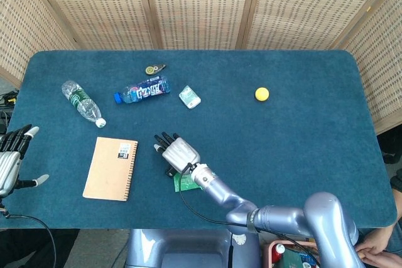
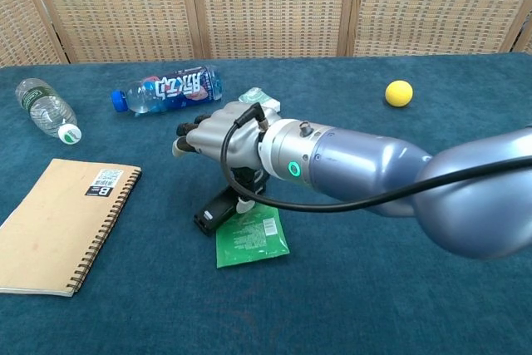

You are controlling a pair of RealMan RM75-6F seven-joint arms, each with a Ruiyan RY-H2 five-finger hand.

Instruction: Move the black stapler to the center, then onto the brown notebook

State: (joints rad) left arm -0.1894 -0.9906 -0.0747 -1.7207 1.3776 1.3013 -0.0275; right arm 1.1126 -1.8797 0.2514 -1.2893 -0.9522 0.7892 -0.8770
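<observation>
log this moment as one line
right hand: open, above black stapler | stapler: on table beside green packet | brown spiral notebook: bare

Your workspace: a blue desk against a wicker screen.
You face a desk (image 1: 314,149) covered in dark teal-blue carpet-like cloth with rounded far corners. Behind it stands a folding screen (image 1: 201,4) of pale woven cane panels in light wooden frames, evenly lit, wrapping round both sides.

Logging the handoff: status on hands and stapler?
Right hand open above stapler. Left hand open, idle at table edge. Stapler on table, partly on green packet, short of notebook.
</observation>
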